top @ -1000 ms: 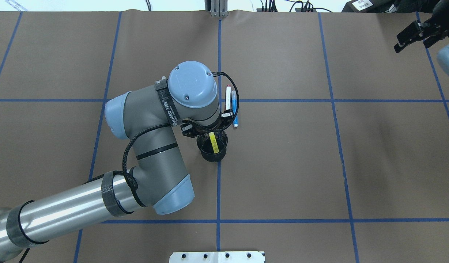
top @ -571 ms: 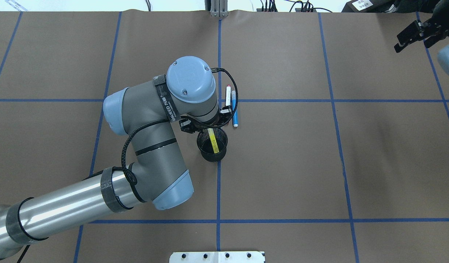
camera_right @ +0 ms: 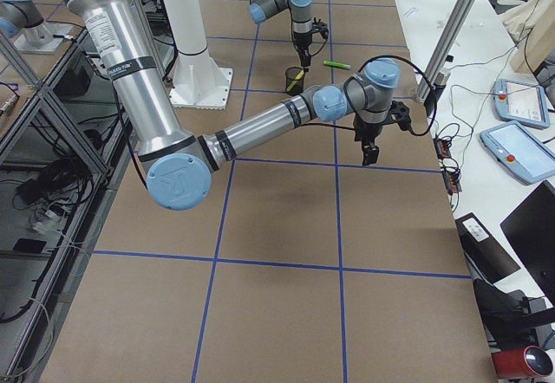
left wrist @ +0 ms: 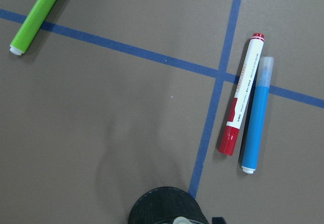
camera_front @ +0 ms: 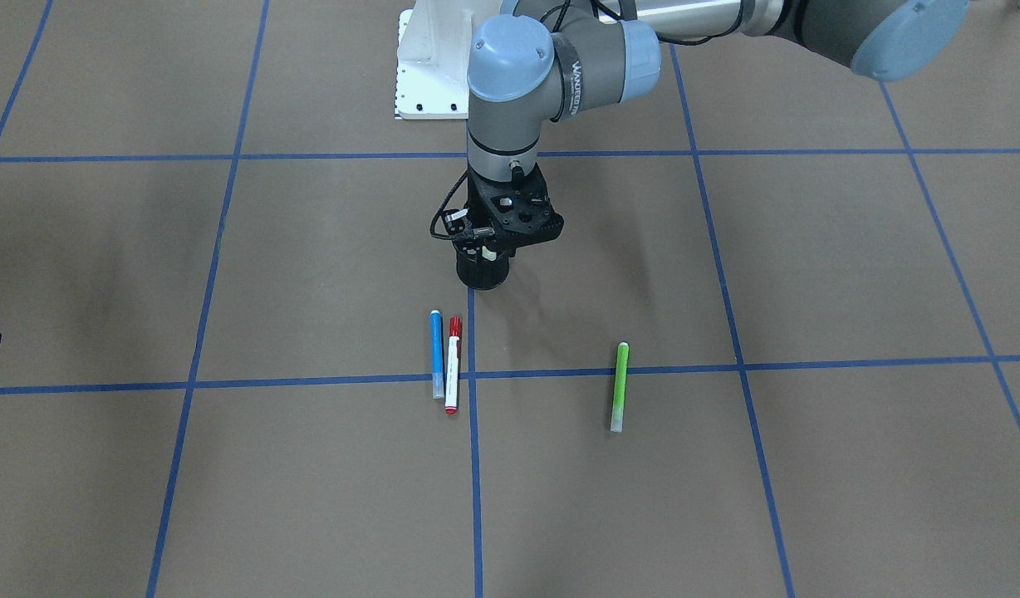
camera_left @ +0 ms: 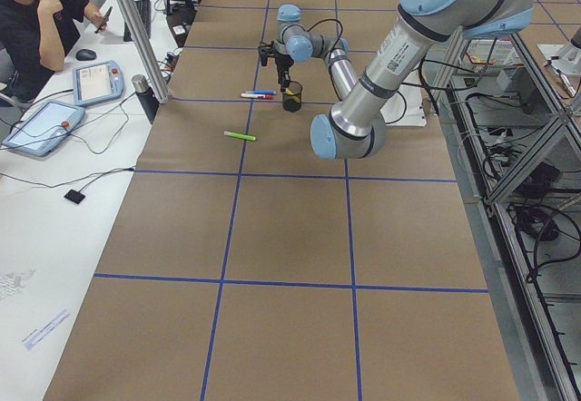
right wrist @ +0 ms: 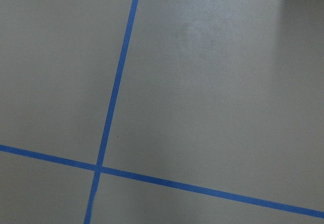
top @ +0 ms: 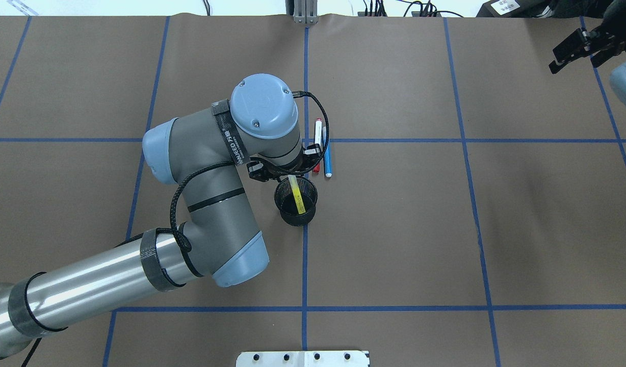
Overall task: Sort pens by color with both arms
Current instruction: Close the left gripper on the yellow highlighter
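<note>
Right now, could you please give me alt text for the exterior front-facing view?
The left gripper hangs over a black mesh cup on a brown table. Nearer the camera, a blue pen and a red-and-white pen lie side by side; a green pen lies apart, further right.

Overhead: high behind the base (top: pixel 303 358), looking forward, down. Front: opposite, steep, facing back. Sides: along the table (camera_left: pixel 290 238) from each end. Wrist cameras: close, downward; left's cup (left wrist: pixel 167 206) and blue pen (left wrist: pixel 255 115) show overhead too.
</note>
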`<action>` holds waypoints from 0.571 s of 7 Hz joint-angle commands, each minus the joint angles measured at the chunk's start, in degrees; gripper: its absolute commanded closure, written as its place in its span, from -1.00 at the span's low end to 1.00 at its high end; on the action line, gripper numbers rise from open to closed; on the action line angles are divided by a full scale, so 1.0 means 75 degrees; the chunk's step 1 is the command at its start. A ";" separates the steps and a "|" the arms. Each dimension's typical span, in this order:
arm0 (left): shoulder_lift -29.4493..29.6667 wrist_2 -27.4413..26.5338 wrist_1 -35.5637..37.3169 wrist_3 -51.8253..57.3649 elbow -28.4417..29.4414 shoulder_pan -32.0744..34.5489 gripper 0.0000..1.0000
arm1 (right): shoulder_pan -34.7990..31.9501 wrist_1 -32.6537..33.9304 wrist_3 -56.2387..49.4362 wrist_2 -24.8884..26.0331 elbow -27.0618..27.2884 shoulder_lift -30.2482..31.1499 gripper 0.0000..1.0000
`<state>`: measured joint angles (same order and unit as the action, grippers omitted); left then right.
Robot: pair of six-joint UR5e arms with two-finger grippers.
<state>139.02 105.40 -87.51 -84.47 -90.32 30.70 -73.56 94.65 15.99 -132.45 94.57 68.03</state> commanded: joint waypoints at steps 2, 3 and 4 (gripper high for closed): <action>0.0074 0.0009 -0.0005 -0.0011 0.0007 -0.0015 -0.07 | 0.0011 0.0001 0.0000 0.0000 0.0000 -0.0001 -0.98; 0.0097 0.0009 -0.0005 -0.0011 0.0019 -0.0039 -0.07 | 0.0011 0.0001 0.0000 0.0000 0.0000 -0.0012 -0.98; 0.0086 0.0009 -0.0005 -0.0011 0.0054 -0.0039 -0.07 | 0.0023 0.0047 0.0000 0.0000 0.0000 -0.0012 -0.98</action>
<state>139.63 105.47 -87.54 -84.55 -90.13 30.48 -73.45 94.75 15.99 -132.45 94.57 67.97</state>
